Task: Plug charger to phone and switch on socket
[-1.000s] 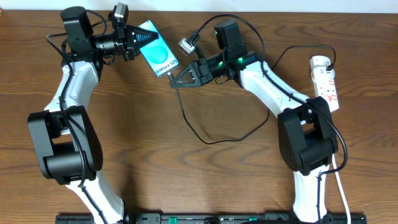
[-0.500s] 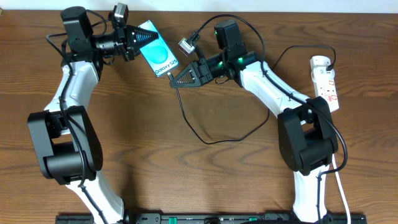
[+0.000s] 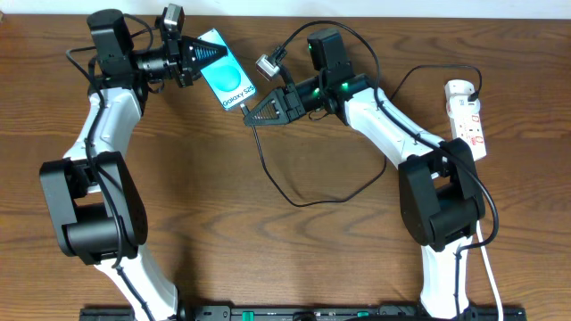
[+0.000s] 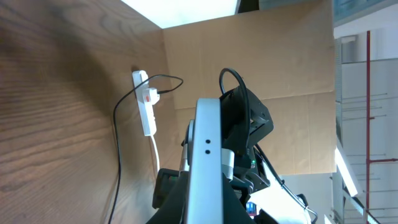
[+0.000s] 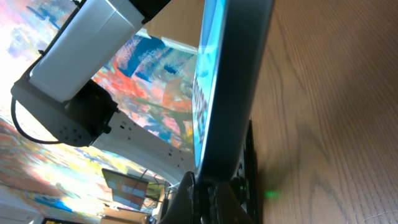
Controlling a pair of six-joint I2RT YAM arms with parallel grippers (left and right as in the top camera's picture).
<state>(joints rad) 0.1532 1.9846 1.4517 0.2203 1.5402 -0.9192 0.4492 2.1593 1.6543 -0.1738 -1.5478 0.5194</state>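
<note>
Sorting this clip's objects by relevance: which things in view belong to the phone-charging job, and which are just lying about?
Job: phone, charger, socket.
Lying about: white cord, on the wooden table.

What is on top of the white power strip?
The charger's white plug sits in an outlet of the socket, beside a red mark. It hides that outlet; switch positions are too small to read.
</note>
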